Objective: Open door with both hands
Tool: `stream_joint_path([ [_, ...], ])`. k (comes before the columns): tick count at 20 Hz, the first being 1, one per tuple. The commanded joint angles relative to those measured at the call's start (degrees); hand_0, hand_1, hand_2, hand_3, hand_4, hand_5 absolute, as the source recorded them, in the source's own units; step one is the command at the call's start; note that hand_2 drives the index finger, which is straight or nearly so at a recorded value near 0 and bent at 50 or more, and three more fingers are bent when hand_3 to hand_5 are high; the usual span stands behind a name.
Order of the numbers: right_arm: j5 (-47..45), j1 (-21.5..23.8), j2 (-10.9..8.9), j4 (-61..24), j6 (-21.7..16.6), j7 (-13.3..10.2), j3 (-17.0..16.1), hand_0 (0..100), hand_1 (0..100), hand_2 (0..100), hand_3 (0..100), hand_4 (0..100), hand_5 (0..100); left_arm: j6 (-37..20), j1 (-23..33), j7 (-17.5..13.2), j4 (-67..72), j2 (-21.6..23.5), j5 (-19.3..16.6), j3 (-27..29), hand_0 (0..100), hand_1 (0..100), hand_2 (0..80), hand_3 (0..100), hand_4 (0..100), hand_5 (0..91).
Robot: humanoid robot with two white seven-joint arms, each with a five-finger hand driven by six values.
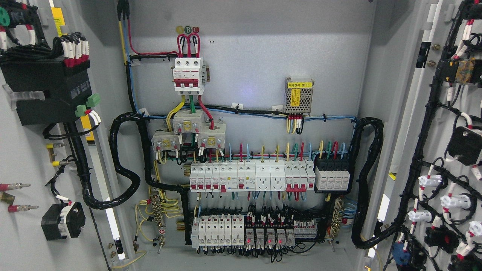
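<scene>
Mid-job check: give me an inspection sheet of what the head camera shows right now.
Surface: grey back panel of the cabinet, fully exposed.
Job's things: left door and right door both swung open, wired inner faces showing.
Clutter: nothing seen.
Grippers: neither hand in view.
Cables: black conduit loops at both sides; coloured wires feed the breaker rows.
Surroundings: main breaker at top, power module to its right.

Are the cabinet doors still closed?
No, both the left door and the right door stand swung open, showing the breakers inside.
</scene>
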Motion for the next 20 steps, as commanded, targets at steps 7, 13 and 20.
stream_joint_path([
  [7,0.2,17.9,-17.16,-16.1,-0.3,-3.0,-22.1,21,7,0,0,0,0,-0.2,6.2,0.1,-33.0,5.0,-0.1,-0.1,0,0,0.0,0,0,0.0],
  [13,0.0,31.0,-24.37,-17.5,-9.5,-2.9,-33.1,21,7,0,0,0,0,-0.6,11.3,0.2,-51.4,10.4,-0.3,5.1,0,0,0.0,0,0,0.0],
  [20,-0.2,44.8,-25.35,-18.8,-22.0,-5.0,-42.7,21,7,0,0,0,0,-0.5,15.6,0.1,-65.3,13.9,-16.5,7.9,0,0,0.0,0,0,0.0],
])
